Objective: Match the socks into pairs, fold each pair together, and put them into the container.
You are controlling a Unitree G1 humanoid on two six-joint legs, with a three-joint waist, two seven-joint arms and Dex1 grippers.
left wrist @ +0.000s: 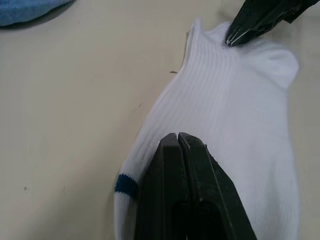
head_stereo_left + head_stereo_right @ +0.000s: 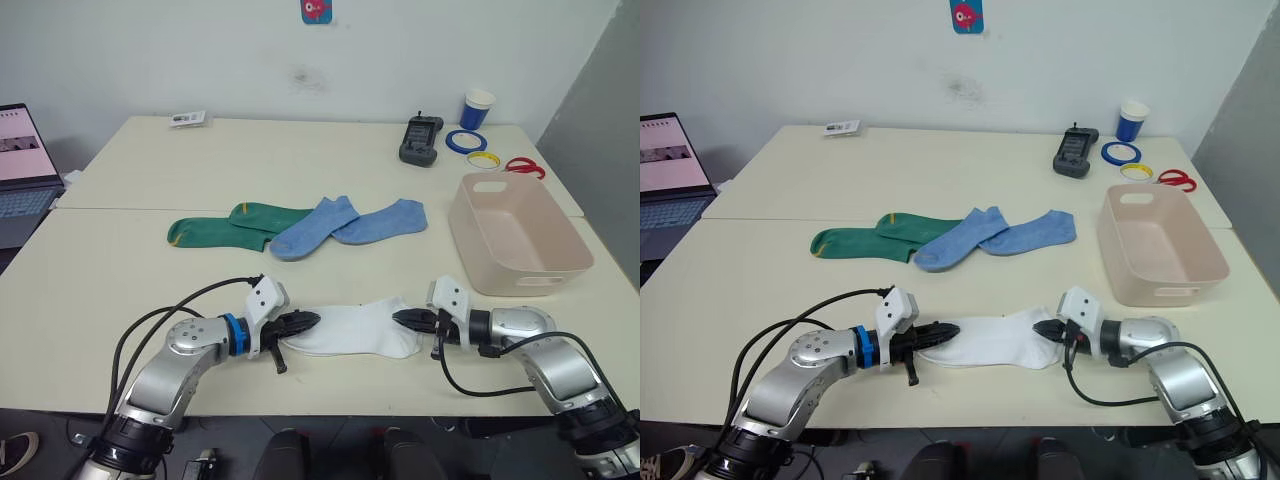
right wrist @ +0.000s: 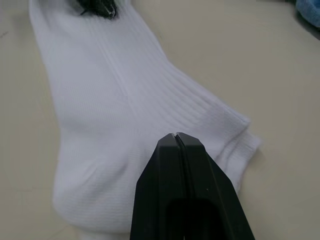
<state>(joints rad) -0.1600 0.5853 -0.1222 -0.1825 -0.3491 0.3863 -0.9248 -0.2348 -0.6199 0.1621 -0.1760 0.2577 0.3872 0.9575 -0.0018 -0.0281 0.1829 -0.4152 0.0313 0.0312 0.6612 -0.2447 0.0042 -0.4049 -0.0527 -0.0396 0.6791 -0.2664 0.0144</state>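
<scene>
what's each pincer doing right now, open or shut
Left pincer: shut, tips at one end of the white socks; whether it pinches them cannot be told.
Right pincer: shut, tips at the other end of the socks; grip likewise unclear.

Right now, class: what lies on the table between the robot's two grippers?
In the left eye view, the white socks stretch between the left gripper and right gripper, each shut on one end.

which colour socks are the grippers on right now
The white socks, nearest the table's front edge. The left gripper and right gripper are each at one end; the green socks and light blue socks lie untouched beyond.
</scene>
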